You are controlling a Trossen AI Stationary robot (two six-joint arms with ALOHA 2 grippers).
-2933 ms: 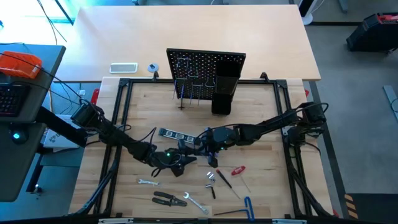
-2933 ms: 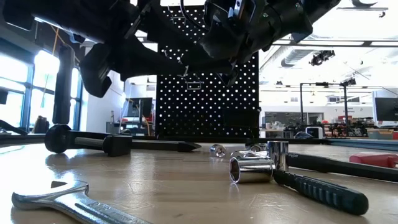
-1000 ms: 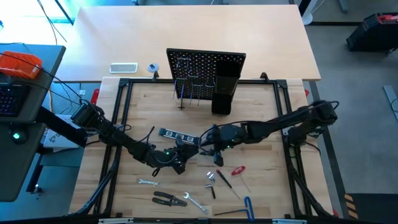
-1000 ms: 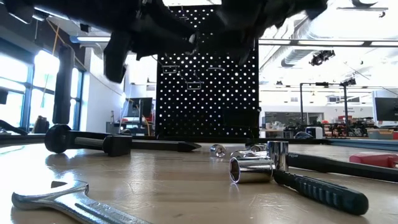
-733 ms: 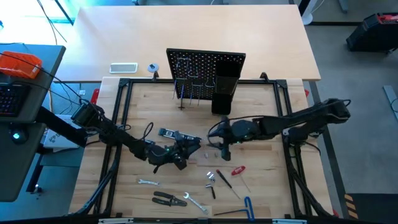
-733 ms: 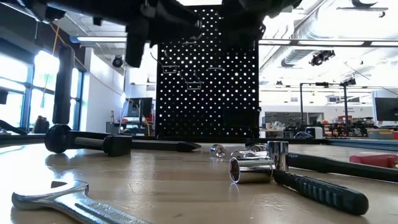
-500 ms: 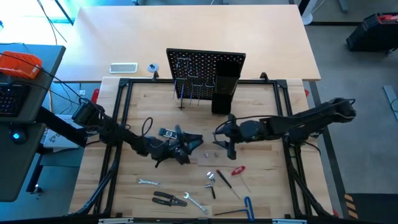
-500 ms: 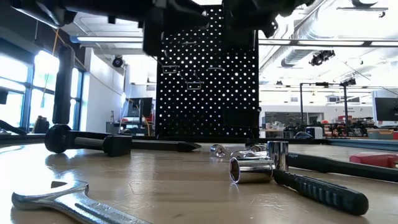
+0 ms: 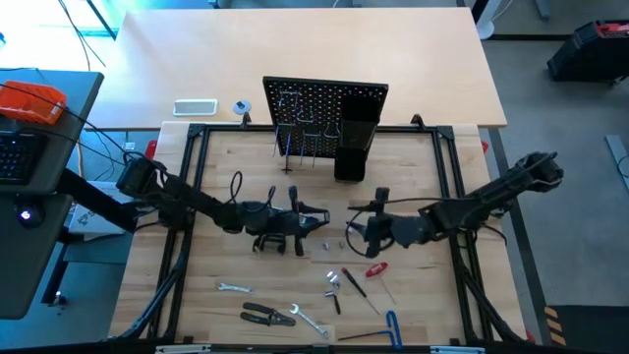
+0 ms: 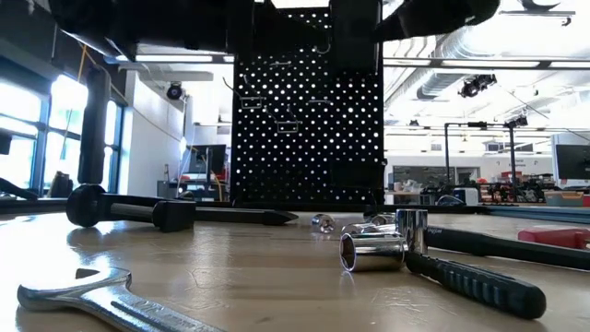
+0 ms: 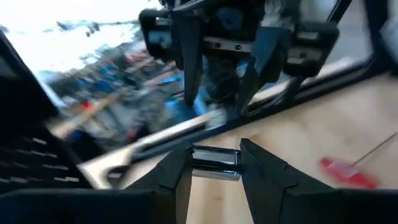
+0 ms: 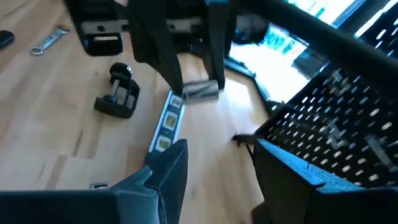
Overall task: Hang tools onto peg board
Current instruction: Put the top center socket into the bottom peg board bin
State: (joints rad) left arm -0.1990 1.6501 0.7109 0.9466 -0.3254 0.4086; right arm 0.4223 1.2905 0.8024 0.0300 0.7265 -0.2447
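On the pale wooden surface (image 9: 413, 177) the peg board (image 9: 324, 103) stands upright at the back (bright workshop beyond). The left pincer (image 11: 214, 168) clamps a small metal bit (image 11: 214, 163); the right pincer (image 12: 214, 162) gapes empty.

High cam: slanting down over whole bench (image 9: 246, 167). Low cam: bench-level, facing peg board (image 10: 307, 111). Wrist cams: close, facing each other; both share peg board w/ high cam.

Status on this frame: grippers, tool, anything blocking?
Left gripper shut on silver socket, midair. Right gripper open, empty, facing it. Nothing visibly blocks peg board.
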